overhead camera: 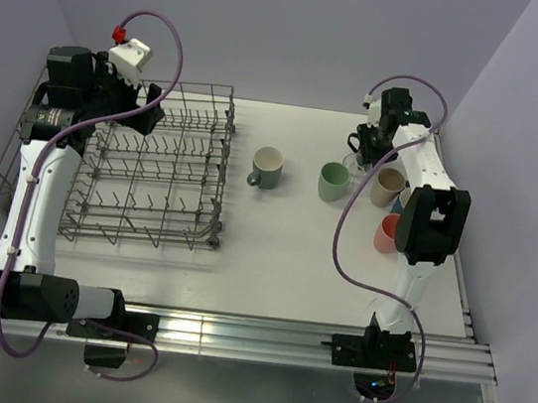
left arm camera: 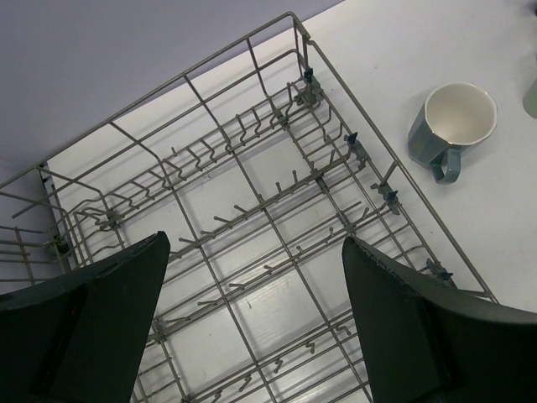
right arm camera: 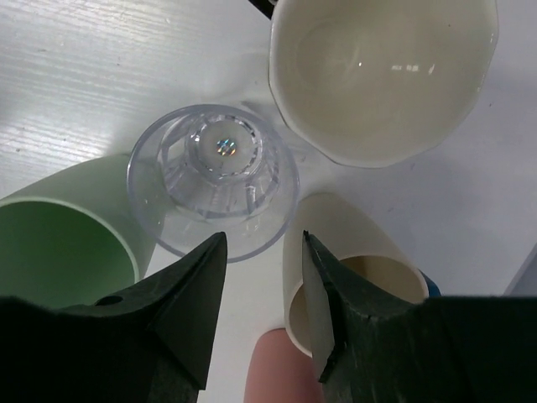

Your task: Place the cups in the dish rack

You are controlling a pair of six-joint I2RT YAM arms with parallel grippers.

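Note:
The dish rack [overhead camera: 153,170] [left arm camera: 252,193], a grey wire frame with upright tines, stands at the left with nothing in it. My left gripper [overhead camera: 152,105] [left arm camera: 252,285] hangs open above its far end. A grey-blue mug [overhead camera: 266,167] [left arm camera: 453,126] stands just right of the rack. My right gripper [overhead camera: 361,152] [right arm camera: 262,277] hovers over a cluster of cups. Its jaws are partly apart, with nothing gripped. A clear glass tumbler [right arm camera: 214,180] sits just ahead of its fingertips. Around it stand a green cup [overhead camera: 333,181] [right arm camera: 59,243], a beige cup [overhead camera: 387,186] [right arm camera: 352,243] and a white-lined black mug [right arm camera: 382,75].
A coral cup [overhead camera: 386,233] [right arm camera: 277,369] and a blue cup [overhead camera: 405,199] stand close to the right arm. The cups are packed tightly together. The table's right edge [overhead camera: 461,259] runs just beyond them, and walls close off the back and right.

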